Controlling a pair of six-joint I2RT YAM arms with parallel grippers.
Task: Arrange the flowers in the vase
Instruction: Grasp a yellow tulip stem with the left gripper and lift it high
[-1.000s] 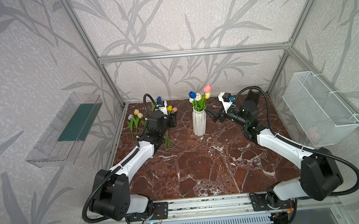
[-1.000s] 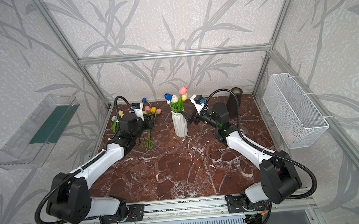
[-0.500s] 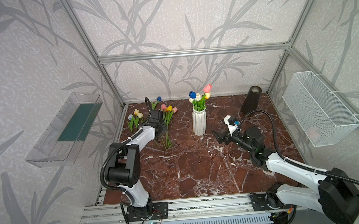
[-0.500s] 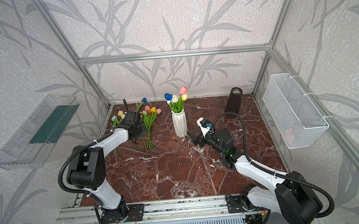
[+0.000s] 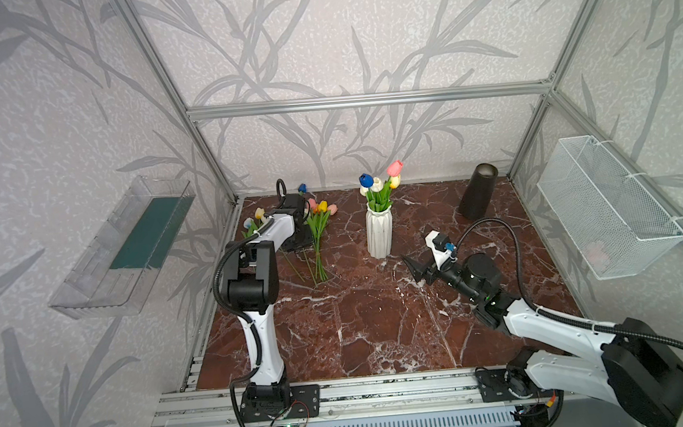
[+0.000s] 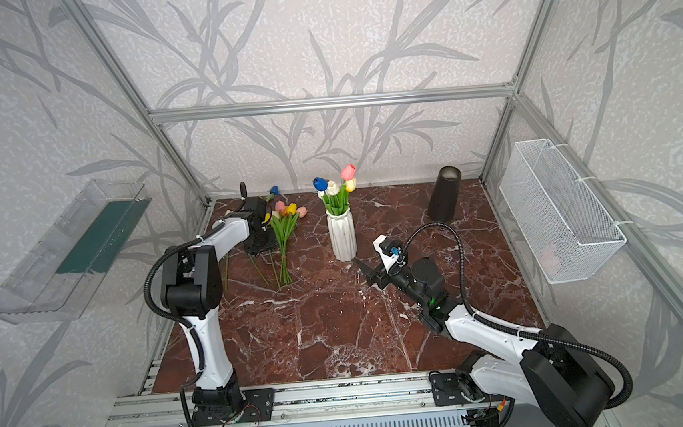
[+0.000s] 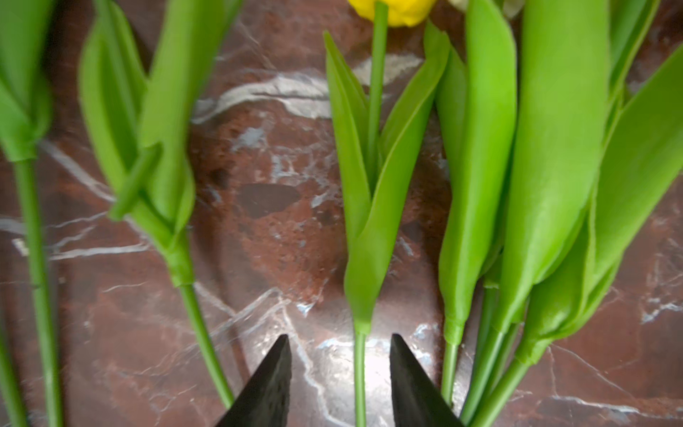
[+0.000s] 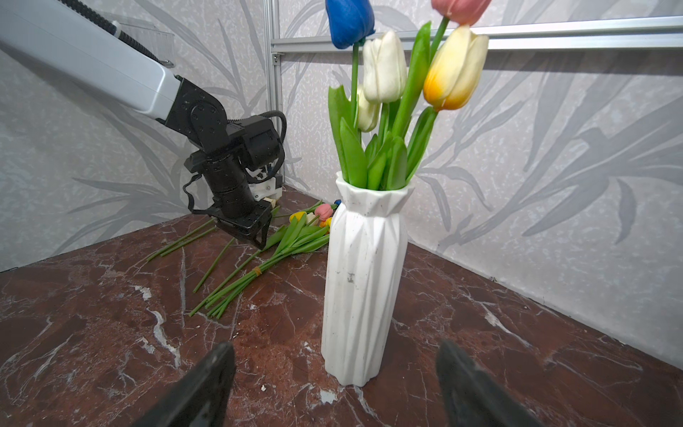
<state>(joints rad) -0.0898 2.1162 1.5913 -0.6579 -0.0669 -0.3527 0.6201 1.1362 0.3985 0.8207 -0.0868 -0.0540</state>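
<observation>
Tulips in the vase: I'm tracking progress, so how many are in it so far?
5, all in the vase: blue tulip, pink tulip, yellow tulip, white tulip, and a second white tulip lower behind it. Others may be hidden.

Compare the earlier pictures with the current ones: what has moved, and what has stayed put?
The right gripper, open and empty, has drawn back from the vase toward the front. The left arm has raised its elbow; the left gripper remains over the loose flowers, jaws open astride one stem. Vase and flowers unchanged.
</observation>
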